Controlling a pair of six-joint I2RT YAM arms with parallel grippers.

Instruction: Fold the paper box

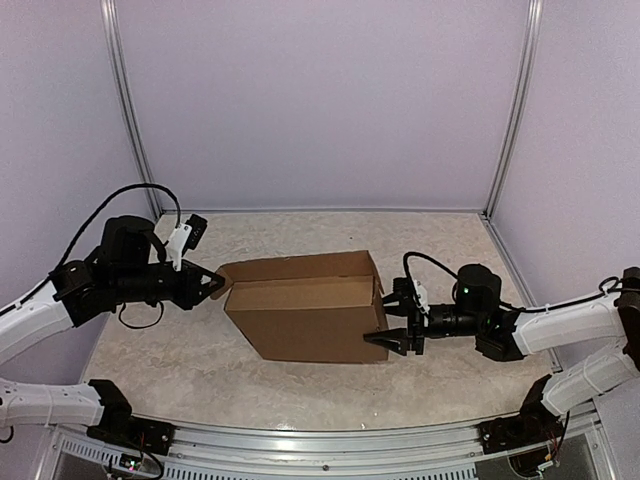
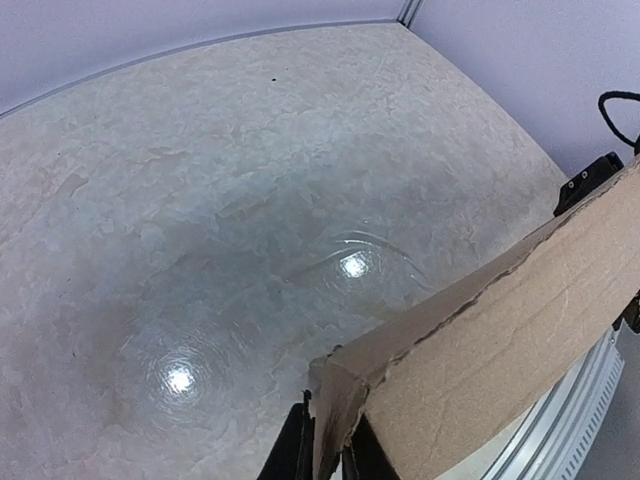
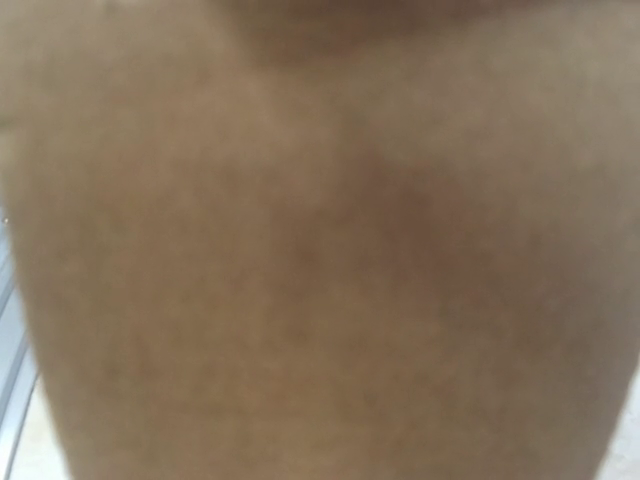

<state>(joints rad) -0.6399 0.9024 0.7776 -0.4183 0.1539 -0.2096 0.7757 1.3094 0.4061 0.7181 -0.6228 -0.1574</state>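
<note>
Paper box (image 1: 310, 320) left edge in left gripper (image 1: 220, 285)

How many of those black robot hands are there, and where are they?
2. The left hand pinches a flap edge at the left end of the paper box; the right hand sits at its right end, fingers spread, grip unclear. None seem hidden.

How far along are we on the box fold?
Done: the paper box has its panels folded up into a rough shell. In hand: the left gripper pinches the cardboard edge at its left corner; the right gripper, jaws spread, sits against the right end. Left: that corner flap looks untucked and the shape skewed, so squaring and closing remain.
</note>
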